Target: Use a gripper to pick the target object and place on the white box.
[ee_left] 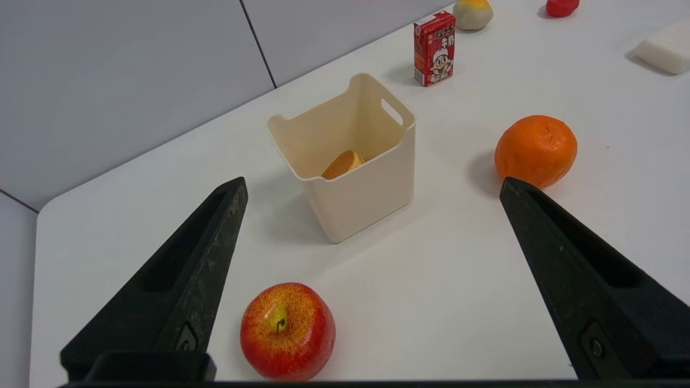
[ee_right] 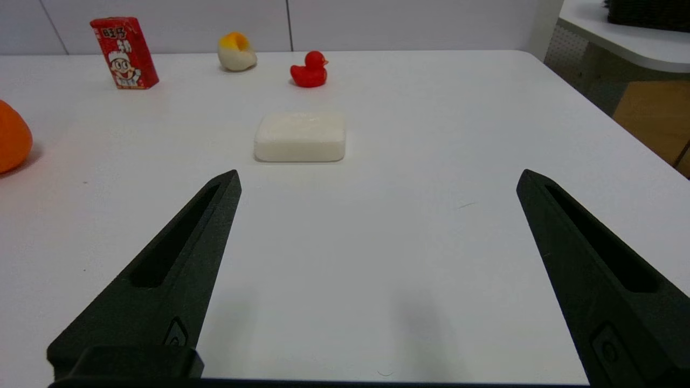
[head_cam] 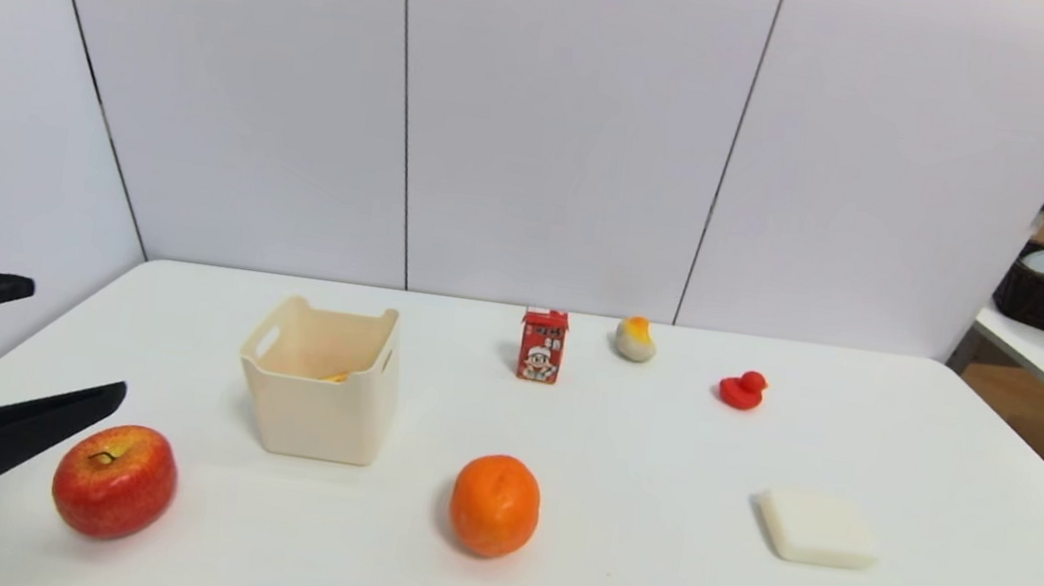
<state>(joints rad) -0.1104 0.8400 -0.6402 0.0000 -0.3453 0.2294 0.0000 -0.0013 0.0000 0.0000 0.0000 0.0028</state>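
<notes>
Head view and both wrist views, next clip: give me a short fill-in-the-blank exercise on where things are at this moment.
1. The target object lies inside the ____.
2. The left gripper is open and holds ____.
3. In the head view, the fruit nearest the left gripper is the ____.
4. The red duck stands nearer the back wall than the flat white ____.

Missing words: white box; nothing; apple; block.
</notes>
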